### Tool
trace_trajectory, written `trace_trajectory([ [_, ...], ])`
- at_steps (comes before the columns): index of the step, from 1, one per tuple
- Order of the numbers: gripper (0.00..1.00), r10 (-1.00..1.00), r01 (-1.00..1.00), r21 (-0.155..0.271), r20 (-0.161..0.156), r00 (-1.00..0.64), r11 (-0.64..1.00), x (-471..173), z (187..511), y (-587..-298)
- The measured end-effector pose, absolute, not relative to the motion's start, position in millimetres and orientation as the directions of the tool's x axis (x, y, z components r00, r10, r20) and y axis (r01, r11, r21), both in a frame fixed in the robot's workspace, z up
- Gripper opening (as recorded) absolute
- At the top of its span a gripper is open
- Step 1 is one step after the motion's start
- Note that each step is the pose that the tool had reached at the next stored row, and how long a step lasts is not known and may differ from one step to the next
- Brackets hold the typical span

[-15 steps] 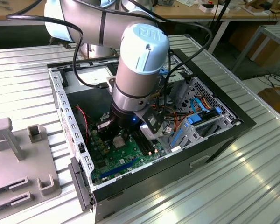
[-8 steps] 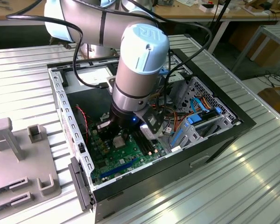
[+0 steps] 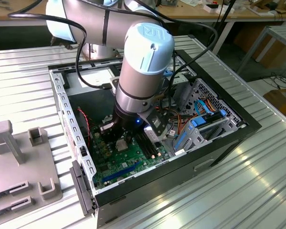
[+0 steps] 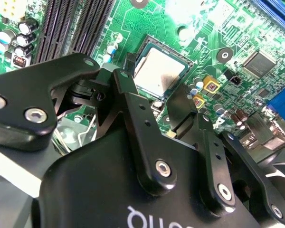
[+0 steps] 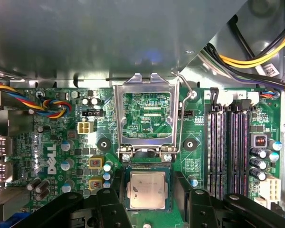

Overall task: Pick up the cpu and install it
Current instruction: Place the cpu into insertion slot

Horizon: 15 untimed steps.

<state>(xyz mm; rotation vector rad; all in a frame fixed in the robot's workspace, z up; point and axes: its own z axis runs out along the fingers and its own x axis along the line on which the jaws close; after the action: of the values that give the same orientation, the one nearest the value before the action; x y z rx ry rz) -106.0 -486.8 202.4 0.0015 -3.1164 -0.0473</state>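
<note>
The cpu [image 5: 147, 190] [image 4: 160, 71] is a small square chip with a dull silvery top. It lies flat in its socket on the green motherboard [image 5: 52, 142] [image 3: 117, 164]. My gripper [image 5: 147, 187] [image 4: 154, 85] [image 3: 125, 137] hangs low over it inside the computer case. Its black fingers [image 5: 111, 202] stand on either side of the chip, each with a narrow gap to it, so the gripper looks open. The hinged metal socket frame [image 5: 145, 88] is swung up and back just beyond the chip, with its wire lever [image 5: 184, 111] raised.
Long black memory slots [image 5: 228, 147] run close beside the socket. Coloured cable bundles [image 5: 54, 105] and yellow leads [image 5: 256, 59] lie near the case walls. The case's open metal rim [image 3: 62, 102] surrounds the arm. A grey fixture block [image 3: 19, 162] stands on the table at the exterior view's left.
</note>
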Motion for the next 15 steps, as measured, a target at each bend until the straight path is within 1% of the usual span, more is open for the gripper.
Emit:
trace_trajectory([
  [15, 0.55, 0.017, 0.017, 0.03, 0.025, -1.0, 0.999, -102.9, 204.2, -485.0],
])
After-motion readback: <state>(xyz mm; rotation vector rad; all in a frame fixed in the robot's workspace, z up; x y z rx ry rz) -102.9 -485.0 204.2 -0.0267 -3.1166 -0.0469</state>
